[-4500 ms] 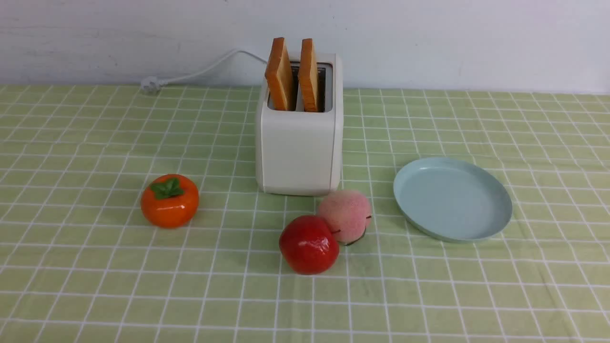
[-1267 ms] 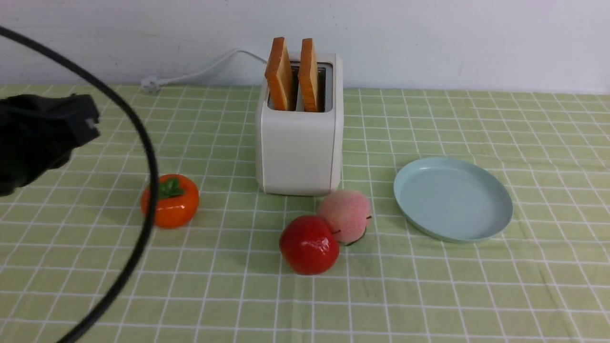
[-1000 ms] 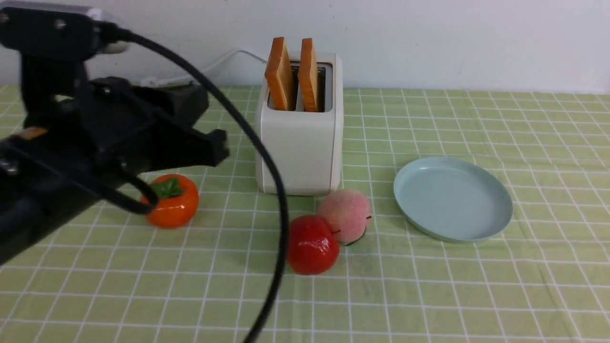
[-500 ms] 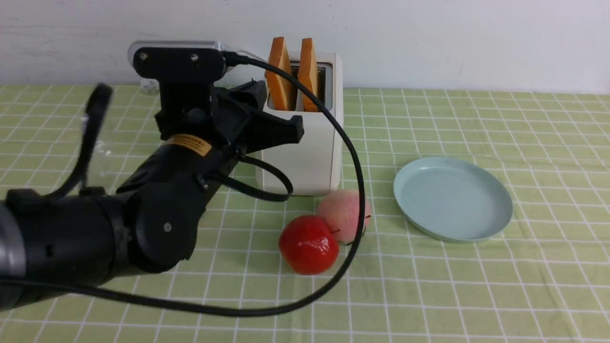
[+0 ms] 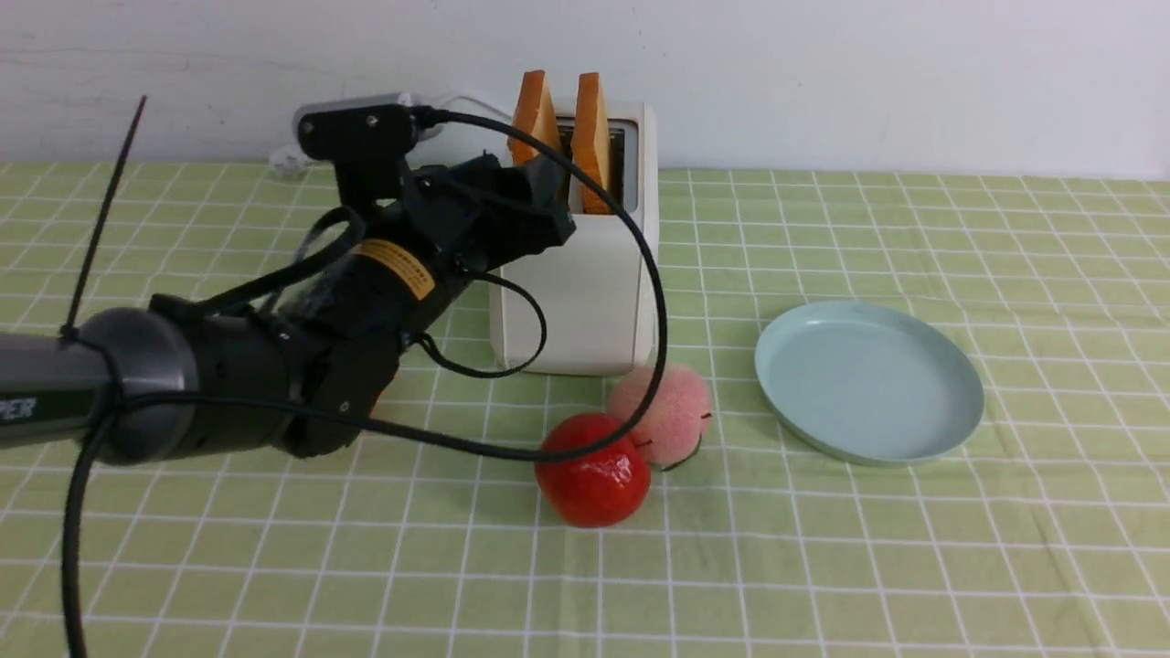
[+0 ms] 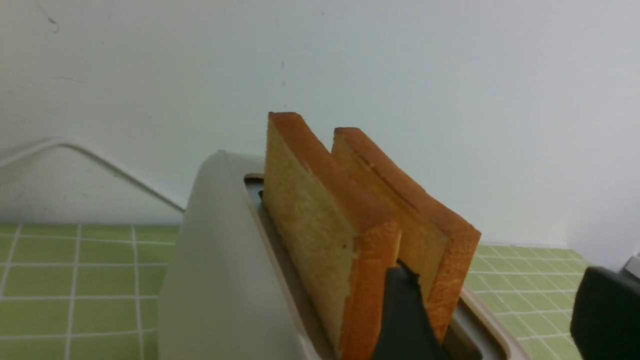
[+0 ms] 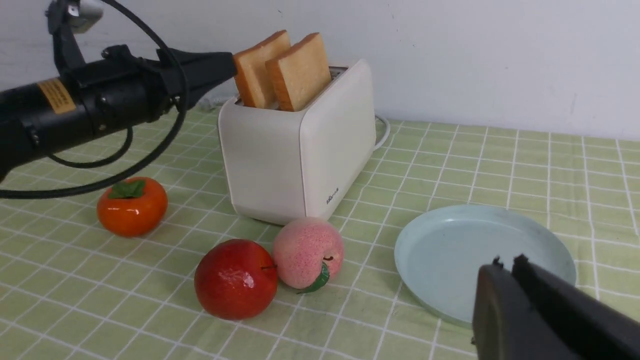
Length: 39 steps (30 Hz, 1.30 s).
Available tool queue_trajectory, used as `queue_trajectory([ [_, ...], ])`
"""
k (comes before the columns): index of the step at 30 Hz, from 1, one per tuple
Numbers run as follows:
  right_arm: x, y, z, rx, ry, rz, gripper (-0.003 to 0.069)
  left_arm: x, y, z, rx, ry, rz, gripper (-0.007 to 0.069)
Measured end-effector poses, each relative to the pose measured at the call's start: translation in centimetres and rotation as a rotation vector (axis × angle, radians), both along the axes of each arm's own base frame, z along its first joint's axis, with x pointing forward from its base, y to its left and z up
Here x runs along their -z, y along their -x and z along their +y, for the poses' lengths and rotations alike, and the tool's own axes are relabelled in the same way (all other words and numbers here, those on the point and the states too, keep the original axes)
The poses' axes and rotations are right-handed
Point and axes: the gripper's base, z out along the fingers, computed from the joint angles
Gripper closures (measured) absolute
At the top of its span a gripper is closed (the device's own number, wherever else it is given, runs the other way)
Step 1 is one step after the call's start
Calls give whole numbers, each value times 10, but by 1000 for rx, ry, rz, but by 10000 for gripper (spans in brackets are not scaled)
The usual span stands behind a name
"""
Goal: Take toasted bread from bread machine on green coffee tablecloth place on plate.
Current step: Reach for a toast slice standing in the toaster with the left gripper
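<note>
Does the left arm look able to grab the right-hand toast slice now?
Not yet: the left gripper is open, but both fingers are short of the right slice, by the left slice's near edge. The left slice is in the way.

Two slices of toasted bread (image 5: 590, 137) stand on edge side by side in the slots of the bread machine (image 5: 585, 292), upper centre of the front frame; golden faces, orange-brown crusts, tops well clear of the slots; the bread machine, a cream-white rounded box, sits upright on the green coffee tablecloth (image 5: 914, 548), a white-gridded surface; the plate (image 5: 868, 379), round and pale blue-green, lies flat right of centre, apart from it.
</note>
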Motion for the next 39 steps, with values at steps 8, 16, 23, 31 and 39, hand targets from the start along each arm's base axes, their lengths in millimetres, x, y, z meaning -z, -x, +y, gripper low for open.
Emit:
queue_trajectory([
  [8,0,0,0,3,-2,-3,622,4,-33,-7,-76,5,40,194],
  [16,0,0,0,2,4,-5,615,13,-43,-7,-122,-16,49,240],
  [23,0,0,0,1,19,-12,607,12,-56,-12,-131,8,29,282],
  [31,0,0,0,0,21,-12,602,14,-71,-19,-131,-19,39,386],
  [39,-1,0,-1,5,31,-26,592,13,-72,-17,-154,-17,35,516],
])
